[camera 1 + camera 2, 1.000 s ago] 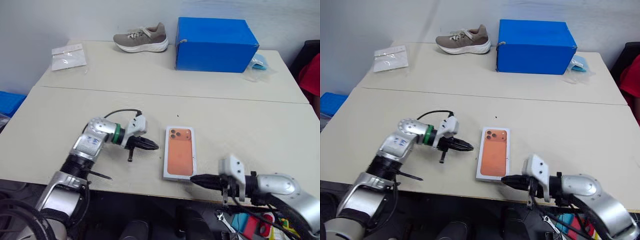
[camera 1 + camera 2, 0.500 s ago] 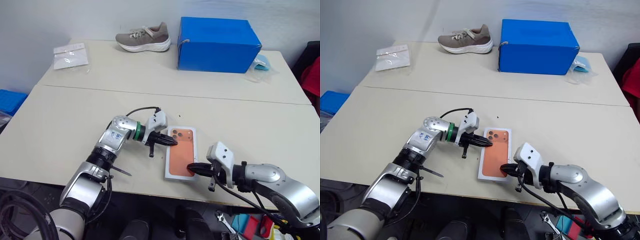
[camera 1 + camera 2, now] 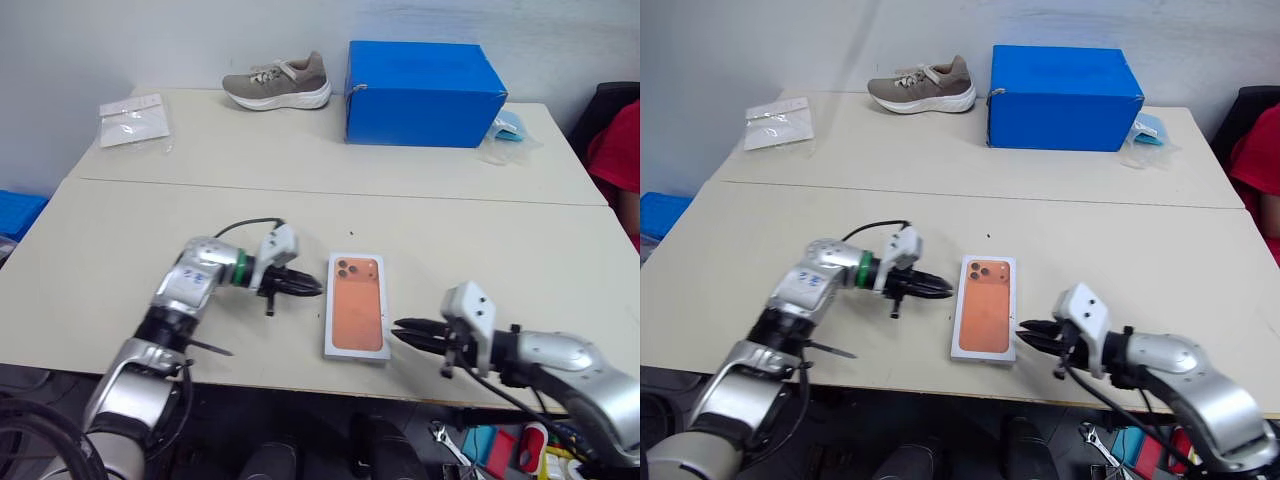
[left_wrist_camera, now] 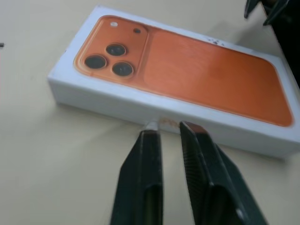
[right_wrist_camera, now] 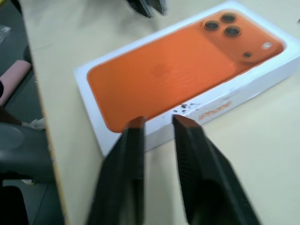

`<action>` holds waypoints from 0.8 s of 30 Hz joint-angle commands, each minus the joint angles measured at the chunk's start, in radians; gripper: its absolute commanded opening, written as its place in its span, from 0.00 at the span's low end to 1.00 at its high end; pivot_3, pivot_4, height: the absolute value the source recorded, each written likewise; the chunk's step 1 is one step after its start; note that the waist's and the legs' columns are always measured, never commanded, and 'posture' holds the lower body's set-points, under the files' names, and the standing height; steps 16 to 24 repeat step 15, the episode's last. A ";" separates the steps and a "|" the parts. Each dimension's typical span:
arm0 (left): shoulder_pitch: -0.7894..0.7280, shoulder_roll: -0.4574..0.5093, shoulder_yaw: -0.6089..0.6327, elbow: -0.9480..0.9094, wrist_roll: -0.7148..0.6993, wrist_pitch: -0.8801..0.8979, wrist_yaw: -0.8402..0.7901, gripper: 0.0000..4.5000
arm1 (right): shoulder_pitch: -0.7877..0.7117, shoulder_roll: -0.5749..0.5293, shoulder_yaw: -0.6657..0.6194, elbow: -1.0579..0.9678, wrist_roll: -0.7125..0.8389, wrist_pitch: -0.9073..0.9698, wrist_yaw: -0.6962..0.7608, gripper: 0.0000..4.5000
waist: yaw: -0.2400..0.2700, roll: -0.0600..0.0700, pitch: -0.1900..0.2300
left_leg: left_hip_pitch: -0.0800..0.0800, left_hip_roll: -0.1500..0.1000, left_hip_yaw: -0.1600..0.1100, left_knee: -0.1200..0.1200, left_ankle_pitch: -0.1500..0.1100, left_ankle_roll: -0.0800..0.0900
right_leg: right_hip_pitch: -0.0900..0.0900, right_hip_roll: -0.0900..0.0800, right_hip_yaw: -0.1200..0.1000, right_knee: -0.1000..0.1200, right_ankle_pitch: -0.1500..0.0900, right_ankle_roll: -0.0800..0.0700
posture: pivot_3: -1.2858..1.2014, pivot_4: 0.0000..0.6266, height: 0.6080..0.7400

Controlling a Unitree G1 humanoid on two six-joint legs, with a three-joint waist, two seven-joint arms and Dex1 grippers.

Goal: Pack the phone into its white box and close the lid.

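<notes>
The white box (image 3: 356, 305) lies closed near the front edge of the bench (image 3: 120, 230), its lid (image 5: 178, 75), printed with an orange phone picture, seated flush on top; the phone itself is not visible and is judged to be inside. The right gripper (image 3: 403, 331) is just beside the near right corner of the white box, its fingers slightly parted and empty. The left gripper (image 3: 308, 287) is just beside the left side of the white box, fingers likewise narrowly parted and empty. Half a second earlier both grippers bore on the lid with fingers shut; both have since withdrawn and opened a little. This indicates that the closing press is finished and the task is at or near completion. Well beyond the white box stand a blue box (image 3: 424, 78), a shoe (image 3: 278, 80) and a plastic bag (image 3: 134, 111).
</notes>
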State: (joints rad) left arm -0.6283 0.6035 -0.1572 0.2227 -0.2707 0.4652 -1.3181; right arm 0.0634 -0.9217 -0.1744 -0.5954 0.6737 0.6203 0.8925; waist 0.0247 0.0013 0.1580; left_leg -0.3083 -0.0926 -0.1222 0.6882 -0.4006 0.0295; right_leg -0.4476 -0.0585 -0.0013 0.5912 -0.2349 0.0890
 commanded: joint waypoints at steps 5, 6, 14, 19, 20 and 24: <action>0.158 0.240 0.218 -0.324 -0.223 0.197 -0.066 0.74 | 0.001 -0.156 -0.288 0.048 0.164 0.041 0.253 0.80 | 0.007 0.002 0.002 | 0.000 0.000 0.000 -0.002 0.000 0.001 | 0.001 -0.001 0.000 -0.002 0.000 0.000 | 0.52 0.24 1.00; 0.184 0.272 0.260 -0.366 -0.251 0.220 -0.061 0.81 | 0.005 -0.183 -0.329 0.068 0.176 0.052 0.295 0.88 | 0.010 0.002 0.003 | 0.000 0.000 0.000 -0.002 -0.001 0.001 | 0.001 -0.001 0.000 -0.002 0.000 0.000 | 0.52 0.24 1.00; 0.246 0.315 0.368 -0.508 -0.343 0.282 0.048 0.99 | 0.004 -0.201 -0.397 0.156 0.116 0.012 0.354 1.00 | 0.029 0.005 0.005 | -0.001 0.000 0.000 -0.003 -0.002 0.003 | 0.001 -0.001 -0.001 -0.006 0.000 0.000 | 0.52 0.24 1.00; 0.252 0.310 0.358 -0.515 -0.339 0.267 0.052 0.99 | -0.003 -0.192 -0.387 0.153 0.119 0.014 0.343 1.00 | 0.029 0.005 0.005 | -0.002 0.000 0.000 -0.003 -0.002 0.003 | 0.001 -0.001 -0.001 -0.006 0.000 0.000 | 0.52 0.24 1.00; 0.252 0.310 0.358 -0.515 -0.339 0.267 0.052 0.99 | -0.003 -0.192 -0.387 0.153 0.119 0.014 0.343 1.00 | 0.029 0.005 0.005 | -0.002 0.000 0.000 -0.003 -0.002 0.003 | 0.001 -0.001 -0.001 -0.006 0.000 0.000 | 0.52 0.24 1.00; 0.252 0.310 0.358 -0.515 -0.339 0.267 0.052 0.99 | -0.003 -0.192 -0.387 0.153 0.119 0.014 0.343 1.00 | 0.029 0.005 0.005 | -0.002 0.000 0.000 -0.003 -0.002 0.003 | 0.001 -0.001 -0.001 -0.006 0.000 0.000 | 0.52 0.24 1.00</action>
